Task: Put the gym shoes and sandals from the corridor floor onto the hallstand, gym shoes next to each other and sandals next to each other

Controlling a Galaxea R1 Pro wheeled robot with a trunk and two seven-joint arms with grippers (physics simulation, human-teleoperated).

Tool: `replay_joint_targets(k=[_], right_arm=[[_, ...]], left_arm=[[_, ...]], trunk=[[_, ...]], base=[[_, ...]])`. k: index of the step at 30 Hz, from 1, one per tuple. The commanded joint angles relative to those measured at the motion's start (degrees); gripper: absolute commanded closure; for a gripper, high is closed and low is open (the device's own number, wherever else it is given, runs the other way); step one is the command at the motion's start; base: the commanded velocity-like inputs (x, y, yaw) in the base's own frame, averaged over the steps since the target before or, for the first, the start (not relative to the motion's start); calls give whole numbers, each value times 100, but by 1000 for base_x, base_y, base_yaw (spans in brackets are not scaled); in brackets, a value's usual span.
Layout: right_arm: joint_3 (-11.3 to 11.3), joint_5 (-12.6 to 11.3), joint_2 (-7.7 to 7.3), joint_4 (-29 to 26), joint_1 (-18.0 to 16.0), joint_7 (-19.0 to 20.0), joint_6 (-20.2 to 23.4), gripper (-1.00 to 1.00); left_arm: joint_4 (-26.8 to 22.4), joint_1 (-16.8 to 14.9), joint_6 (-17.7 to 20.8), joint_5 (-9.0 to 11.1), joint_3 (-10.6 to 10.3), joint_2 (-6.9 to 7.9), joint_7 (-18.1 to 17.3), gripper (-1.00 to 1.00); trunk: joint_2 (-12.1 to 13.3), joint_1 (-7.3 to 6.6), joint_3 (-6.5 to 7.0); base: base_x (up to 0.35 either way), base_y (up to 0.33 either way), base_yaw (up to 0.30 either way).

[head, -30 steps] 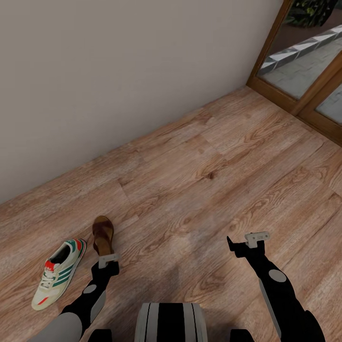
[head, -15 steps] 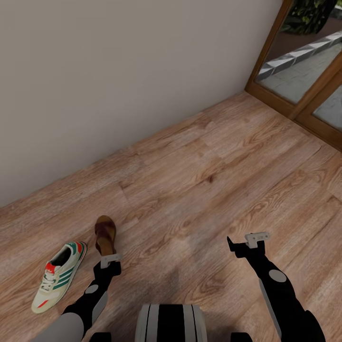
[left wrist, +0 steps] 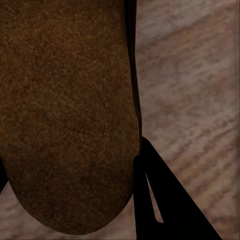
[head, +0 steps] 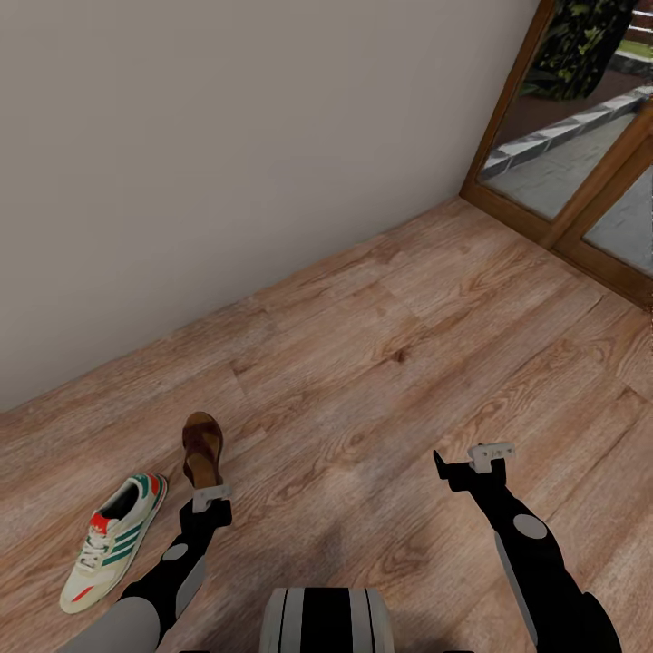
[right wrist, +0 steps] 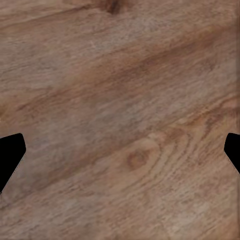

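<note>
A dark brown sandal (head: 201, 449) hangs just beyond my left gripper (head: 210, 497), which is shut on it. In the left wrist view its tan-brown footbed (left wrist: 65, 110) looms close, beside one black finger (left wrist: 160, 200). A white gym shoe (head: 113, 540) with green stripes and a red heel mark lies on the corridor floor (head: 381, 363), left of my left arm. My right gripper (head: 467, 458) hovers open above bare planks, and its fingertips stand far apart in the right wrist view (right wrist: 120, 150). The hallstand is out of view.
A plain grey-beige wall (head: 227, 136) runs along the far side of the floor. A wood-framed glass door (head: 580, 181) stands at the far right, with paving and plants outside. My base (head: 326, 621) shows at the bottom middle.
The whole view has shifted, so the camera moved: floor, wall line and gym shoe slid a little lower in the picture. The sandal kept its place at my left gripper.
</note>
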Motion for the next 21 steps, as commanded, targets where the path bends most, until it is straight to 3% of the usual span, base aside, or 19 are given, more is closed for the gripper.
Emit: replay_joint_targets(k=[1, 14, 21], right_arm=[[-9, 61, 13, -8, 1, 36, 31, -100], [-19, 84, -3, 96, 1, 16, 27, -100], [-42, 89, -39, 611, 25, 6, -23, -100]], left_arm=[[6, 1, -9, -84, 32, -2, 5, 100], [22, 56, 10, -128, -96, 36, 15, 100], [9, 304, 3, -166, -164, 50, 47, 100]], trunk=[[0, -3, 20], [18, -37, 392], [27, -55, 609]], base=[[0, 0, 0], [0, 0, 0], [0, 0, 0]])
